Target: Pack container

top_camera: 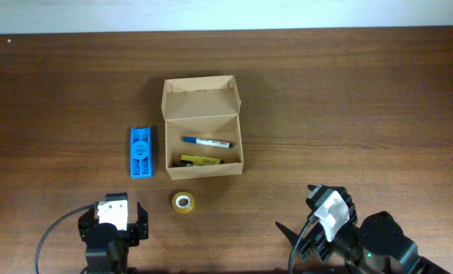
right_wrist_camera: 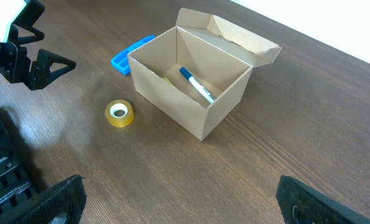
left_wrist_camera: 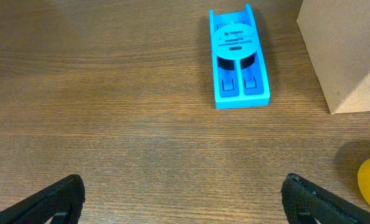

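Observation:
The tan cardboard container point(top_camera: 203, 131) stands open in the middle of the table, its flap lid folded back. Inside lie a blue-and-white marker point(top_camera: 208, 142) and a yellow marker point(top_camera: 202, 160). The container also shows in the right wrist view point(right_wrist_camera: 194, 81) and its corner in the left wrist view point(left_wrist_camera: 349, 53). A blue plastic holder point(top_camera: 141, 152) lies left of it. A yellow tape roll point(top_camera: 183, 202) lies in front of it. My left gripper point(left_wrist_camera: 183, 199) is open and empty at the front left. My right gripper point(right_wrist_camera: 181, 199) is open and empty at the front right.
The wooden table's far edge point(top_camera: 226, 32) meets a white wall. A black cable point(top_camera: 55, 232) loops by the left arm at the front edge. The left arm point(right_wrist_camera: 17, 43) shows in the right wrist view.

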You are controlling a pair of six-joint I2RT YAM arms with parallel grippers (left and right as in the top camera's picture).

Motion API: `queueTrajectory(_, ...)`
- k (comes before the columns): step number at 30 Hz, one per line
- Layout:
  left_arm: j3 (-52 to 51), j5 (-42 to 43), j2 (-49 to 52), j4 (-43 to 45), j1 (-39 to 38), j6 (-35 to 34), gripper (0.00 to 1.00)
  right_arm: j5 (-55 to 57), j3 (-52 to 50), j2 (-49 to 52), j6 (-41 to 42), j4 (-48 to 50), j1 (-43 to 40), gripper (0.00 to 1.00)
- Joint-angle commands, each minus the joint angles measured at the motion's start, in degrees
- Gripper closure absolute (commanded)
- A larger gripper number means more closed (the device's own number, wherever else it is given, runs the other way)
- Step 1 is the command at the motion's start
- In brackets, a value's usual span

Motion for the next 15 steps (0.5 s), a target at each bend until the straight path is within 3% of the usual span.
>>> queueTrajectory(1, -0.4, -0.4, -0.3, 0.1, 0.2, 0.5, 0.0, 0.7, -0.4, -0.3, 0.5, 0.2, 0.2, 0.01)
queueTrajectory(10, 0.1, -0.4, 0.2, 0.1, 0.2, 0.5, 0.0, 0.7, -0.4, -0.3, 0.5, 0.2, 0.2, 0.01)
queueTrajectory(15, 9.5, -0.4, 8.2, -0.1, 0.2, 0.5, 0.0, 0.7, -0.4, -0.3, 0.5, 0.2, 0.2, 0.01)
